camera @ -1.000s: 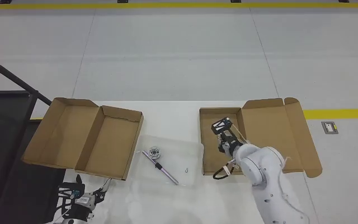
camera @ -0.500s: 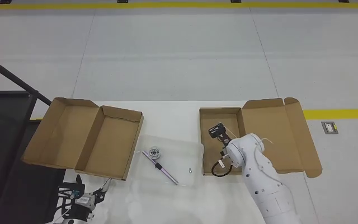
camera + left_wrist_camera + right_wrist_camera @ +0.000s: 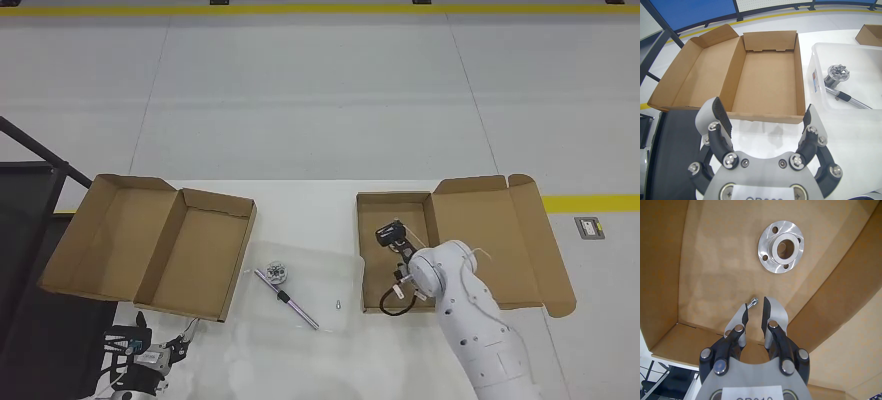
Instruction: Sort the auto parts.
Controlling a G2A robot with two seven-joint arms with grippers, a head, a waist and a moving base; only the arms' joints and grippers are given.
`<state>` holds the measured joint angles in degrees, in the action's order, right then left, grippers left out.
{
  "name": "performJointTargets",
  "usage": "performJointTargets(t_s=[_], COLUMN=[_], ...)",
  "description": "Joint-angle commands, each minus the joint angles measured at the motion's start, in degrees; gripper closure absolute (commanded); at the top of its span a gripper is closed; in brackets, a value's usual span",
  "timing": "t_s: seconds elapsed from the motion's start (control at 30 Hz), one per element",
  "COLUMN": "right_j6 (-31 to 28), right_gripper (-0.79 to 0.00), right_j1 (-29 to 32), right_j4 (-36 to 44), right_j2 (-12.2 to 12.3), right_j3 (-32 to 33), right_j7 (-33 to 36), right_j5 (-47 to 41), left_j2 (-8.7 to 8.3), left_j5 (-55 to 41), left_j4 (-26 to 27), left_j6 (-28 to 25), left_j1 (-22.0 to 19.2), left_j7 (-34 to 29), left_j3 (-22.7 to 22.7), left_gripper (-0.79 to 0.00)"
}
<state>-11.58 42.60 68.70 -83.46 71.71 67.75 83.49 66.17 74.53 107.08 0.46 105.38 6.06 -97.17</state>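
Bolt (image 3: 752, 302) loose beside part-open right claw (image 3: 755, 302), flange (image 3: 780, 249) beyond in cardboard box (image 3: 706, 256), left claw (image 3: 762, 103) wide, empty

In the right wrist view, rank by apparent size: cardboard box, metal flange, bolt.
Largest: brown cardboard box.
Then: round silver metal flange.
Smallest: small silver bolt.
No close calls.
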Motion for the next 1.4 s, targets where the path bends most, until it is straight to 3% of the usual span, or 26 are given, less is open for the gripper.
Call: performJointTargets(t_s=[0.0, 0.23, 0.37, 0.5, 0.9, 1.37], right_j6=[-1.0, -9.9, -15.9, -18.3, -17.6, -16.7], right_gripper=[-0.194, -0.215, -0.237, -0.237, -0.234, -0.246], right_j1=[1.4, 11.7, 13.8, 11.2, -2.6, -9.3], right_j4=[3.6, 28.3, 33.4, 29.0, 4.1, -9.8], right_j2=[0.1, 0.8, 0.8, 0.1, -4.1, -7.5], right_j3=[0.1, -4.6, -10.7, -16.4, -27.7, -33.1], right_j7=[-0.7, -0.4, 1.0, 2.0, 2.9, 0.8], right_j5=[-0.8, -0.8, 1.0, 2.2, -2.0, -3.5], left_j2=[0.0, 0.0, 0.0, 0.0, 0.0, 0.0], left_j5=[0.0, 0.0, 0.0, 0.0, 0.0, 0.0], left_j4=[0.0, 0.0, 0.0, 0.0, 0.0, 0.0], left_j6=[0.0, 0.0, 0.0, 0.0, 0.0, 0.0], left_j1=[0.0, 0.0, 0.0, 0.0, 0.0, 0.0], left_j7=[0.0, 0.0, 0.0, 0.0, 0.0, 0.0], left_j3=[0.0, 0.0, 0.0, 0.0, 0.0, 0.0], left_gripper=[-0.785, -0.785, -0.785, -0.785, -0.785, -0.785])
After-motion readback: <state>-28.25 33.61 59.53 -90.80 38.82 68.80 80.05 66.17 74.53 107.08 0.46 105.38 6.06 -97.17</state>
